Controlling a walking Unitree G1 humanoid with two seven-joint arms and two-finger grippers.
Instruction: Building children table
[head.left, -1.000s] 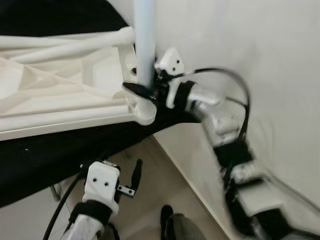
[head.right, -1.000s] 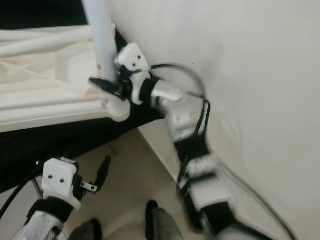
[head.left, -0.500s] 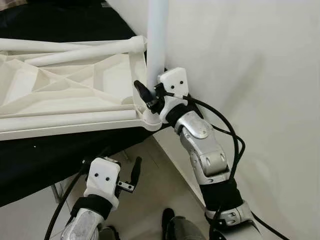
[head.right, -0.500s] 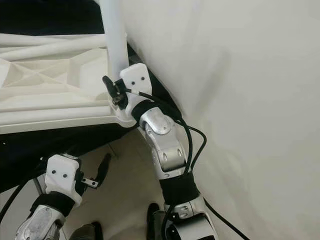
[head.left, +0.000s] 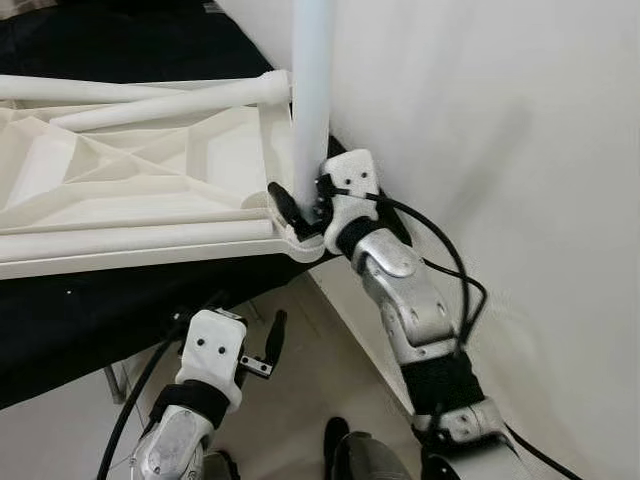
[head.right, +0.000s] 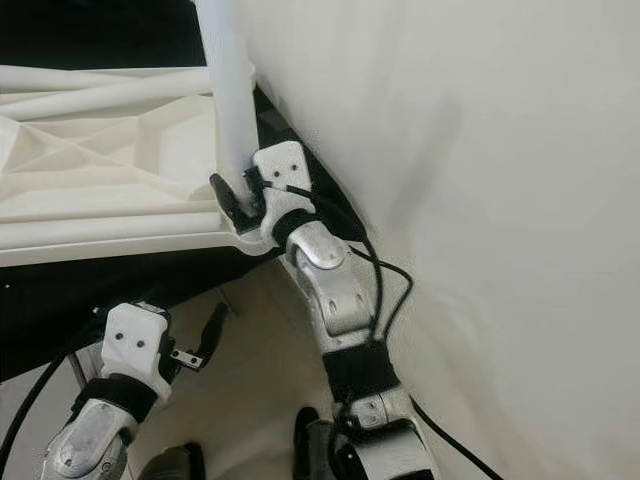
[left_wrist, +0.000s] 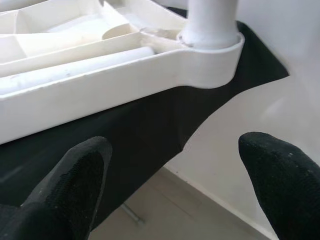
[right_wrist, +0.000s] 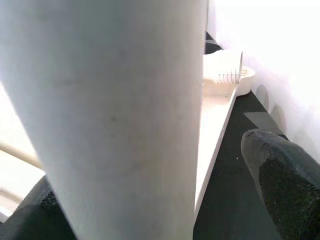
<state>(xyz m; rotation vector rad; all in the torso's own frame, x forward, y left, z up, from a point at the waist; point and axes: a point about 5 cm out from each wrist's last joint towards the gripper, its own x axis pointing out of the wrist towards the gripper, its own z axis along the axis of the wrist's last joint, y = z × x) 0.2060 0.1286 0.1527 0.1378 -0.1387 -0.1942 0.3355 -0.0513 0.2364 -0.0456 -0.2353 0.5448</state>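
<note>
Left gripper (head.left: 272, 338): hanging low at the robot's left, below the edge of the black-covered surface (head.left: 90, 310), over the floor. Its wrist view shows the two black fingers (left_wrist: 75, 175) spread wide with nothing between them, aimed up at the near corner of the work. Idle.

Table top (head.left: 130, 190): a white moulded plastic panel lying underside up on the black cover, ribs showing. Three loose white legs rest on it: one laid along the near rim (head.left: 130, 238), two along the far side (head.left: 170, 100), one of them aslant, its threaded end visible in the right wrist view (right_wrist: 222, 67).

Corner socket (left_wrist: 212, 62): the round boss at the panel's near right corner, close to the wall (head.left: 500, 120). An upright table leg (head.left: 310, 100) stands in it, roughly vertical; its base sits inside the collar.

Right gripper (head.left: 300, 205): at the foot of the upright leg, just above the socket. One black finger (head.left: 283, 203) shows on the left side of the tube; the wrist view has the leg (right_wrist: 115, 115) between the two fingers. The fingers are open around the leg.

Assessment: the step in hand is fitting this leg into its corner socket. Whether the thread is fully home cannot be told. The next move likely calls for drawing the open right gripper away from the standing leg and taking up a loose leg for another corner.
</note>
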